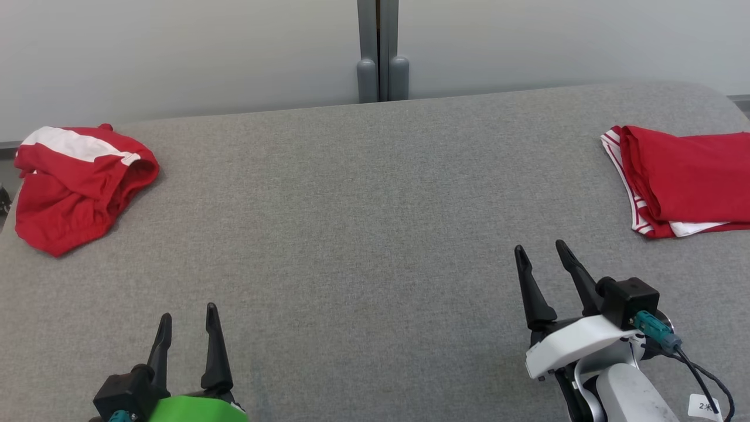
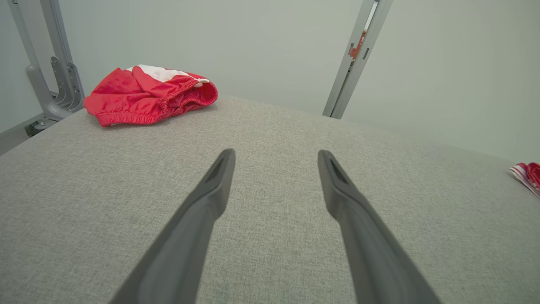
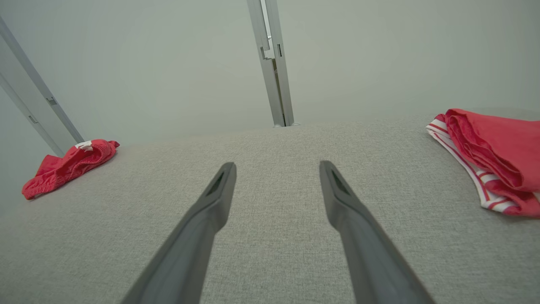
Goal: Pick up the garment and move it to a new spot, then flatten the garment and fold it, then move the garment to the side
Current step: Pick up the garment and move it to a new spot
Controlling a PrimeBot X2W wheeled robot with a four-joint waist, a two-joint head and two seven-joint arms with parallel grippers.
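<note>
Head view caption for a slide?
Left hand, right hand open over grey table; crumpled red garment left, folded red pile right.

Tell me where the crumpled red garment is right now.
In the head view the crumpled garment lies at the table's far left edge, ahead of the left gripper, opposite the folded pile at the right edge.

On your table [image 1: 375, 234], the crumpled garment [image 1: 76, 181] lay at the far left corner, a folded garment [image 1: 685, 179] at the far right edge. A post [image 1: 382, 53] stood behind the table's middle; your left gripper [image 1: 188, 311] and right gripper [image 1: 539, 245] were over its near side.
</note>
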